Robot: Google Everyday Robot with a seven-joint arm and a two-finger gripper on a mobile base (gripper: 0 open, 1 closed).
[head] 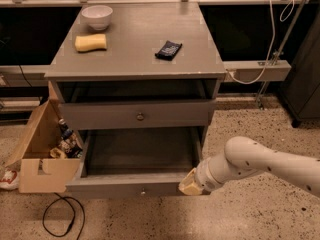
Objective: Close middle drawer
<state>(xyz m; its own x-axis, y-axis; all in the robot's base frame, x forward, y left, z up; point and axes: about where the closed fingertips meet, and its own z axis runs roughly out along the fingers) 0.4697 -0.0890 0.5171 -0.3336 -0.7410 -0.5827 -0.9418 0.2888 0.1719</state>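
We see the grey middle drawer point(115, 186) pulled far out, with our hand point(189, 185) at its front panel's right end.

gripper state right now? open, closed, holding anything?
Gripper: closed; it is low at the right end of the front panel of the pulled-out drawer, with nothing visibly held.

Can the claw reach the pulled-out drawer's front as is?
Likely yes. The claw sits at the right end of the pulled-out drawer front, with nothing visible between them; the cardboard box stands off to the left.
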